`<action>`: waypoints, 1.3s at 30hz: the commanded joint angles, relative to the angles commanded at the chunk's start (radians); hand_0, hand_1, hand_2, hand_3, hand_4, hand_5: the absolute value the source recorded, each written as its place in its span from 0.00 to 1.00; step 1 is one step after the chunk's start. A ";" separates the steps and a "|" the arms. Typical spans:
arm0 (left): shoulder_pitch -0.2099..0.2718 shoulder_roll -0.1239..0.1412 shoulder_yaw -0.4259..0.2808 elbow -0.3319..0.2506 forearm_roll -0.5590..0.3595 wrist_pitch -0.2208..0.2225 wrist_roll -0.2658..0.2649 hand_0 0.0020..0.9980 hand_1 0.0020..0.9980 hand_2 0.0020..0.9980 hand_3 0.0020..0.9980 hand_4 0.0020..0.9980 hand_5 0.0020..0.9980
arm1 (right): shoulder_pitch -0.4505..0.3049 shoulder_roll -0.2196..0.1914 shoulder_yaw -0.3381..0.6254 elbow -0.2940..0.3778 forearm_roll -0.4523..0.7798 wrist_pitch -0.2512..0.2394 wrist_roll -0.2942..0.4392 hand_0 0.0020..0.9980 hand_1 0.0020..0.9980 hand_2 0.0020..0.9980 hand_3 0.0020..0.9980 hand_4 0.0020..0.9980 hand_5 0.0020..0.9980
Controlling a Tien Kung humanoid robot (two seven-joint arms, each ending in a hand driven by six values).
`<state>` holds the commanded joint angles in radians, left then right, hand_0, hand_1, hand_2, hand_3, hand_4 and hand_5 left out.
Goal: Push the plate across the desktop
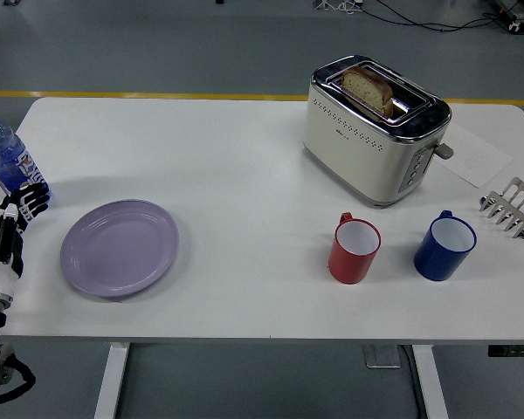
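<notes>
The left hand (pixel 13 223) hung at the tabletop's (pixel 244 157) left edge, just left of the plate (pixel 120 247) and apart from it. Its fingers were loosely extended, pointing up and away, and held nothing; whether they brushed the bottle (pixel 4 157) behind them could not be told. The right hand was out of view.

The plate lay flat near the front left of the tabletop, well apart from everything else. Further right stood 2 cups, 1 red (pixel 354 250) and 1 blue (pixel 444 247), with a toaster (pixel 371 131) holding a slice of bread behind them and a metal rack (pixel 511 207) at the far right.

The likeliest trouble was the bottle: a sideways sweep might clip and topple it. A push placed off the rim's middle would probably spin the plate rather than slide it, and a long push could run it into the red cup.
</notes>
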<state>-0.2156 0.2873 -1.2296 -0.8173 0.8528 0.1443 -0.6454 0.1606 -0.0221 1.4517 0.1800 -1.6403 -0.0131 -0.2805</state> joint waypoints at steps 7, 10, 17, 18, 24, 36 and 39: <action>-0.016 -0.019 0.012 0.035 -0.033 0.016 0.000 0.81 0.83 0.82 0.80 0.49 1.00 | 0.002 0.001 0.000 0.000 -0.001 0.001 0.000 0.64 0.63 0.66 0.59 0.39 0.18; -0.025 -0.033 0.015 0.053 -0.046 0.020 0.000 0.81 0.83 0.82 0.80 0.49 1.00 | 0.003 0.002 0.001 0.000 -0.003 0.001 0.000 0.64 0.63 0.66 0.59 0.39 0.18; -0.047 -0.074 0.027 0.083 -0.071 0.033 0.000 0.81 0.83 0.82 0.80 0.49 1.00 | 0.004 0.005 0.000 0.000 -0.007 0.003 -0.002 0.64 0.63 0.66 0.59 0.39 0.19; -0.051 -0.078 0.030 0.086 -0.074 0.034 0.000 0.81 0.83 0.82 0.80 0.49 1.00 | 0.004 0.006 0.000 0.000 -0.008 0.003 -0.002 0.64 0.63 0.66 0.59 0.39 0.19; -0.070 -0.091 0.052 0.114 -0.083 0.042 0.000 0.81 0.82 0.82 0.79 0.49 1.00 | 0.004 0.007 0.000 0.000 -0.011 0.005 -0.003 0.64 0.63 0.66 0.59 0.39 0.19; -0.101 -0.125 0.063 0.133 -0.100 0.058 0.000 0.81 0.82 0.81 0.78 0.48 1.00 | 0.005 0.006 -0.002 0.000 -0.012 0.006 -0.002 0.64 0.62 0.66 0.59 0.39 0.19; -0.111 -0.138 0.067 0.136 -0.103 0.063 0.000 0.81 0.82 0.81 0.78 0.48 1.00 | 0.005 0.006 -0.003 0.000 -0.011 0.006 -0.002 0.64 0.63 0.66 0.59 0.39 0.19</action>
<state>-0.3261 0.1493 -1.1625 -0.6815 0.7496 0.2070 -0.6454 0.1660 -0.0159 1.4482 0.1800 -1.6509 -0.0067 -0.2822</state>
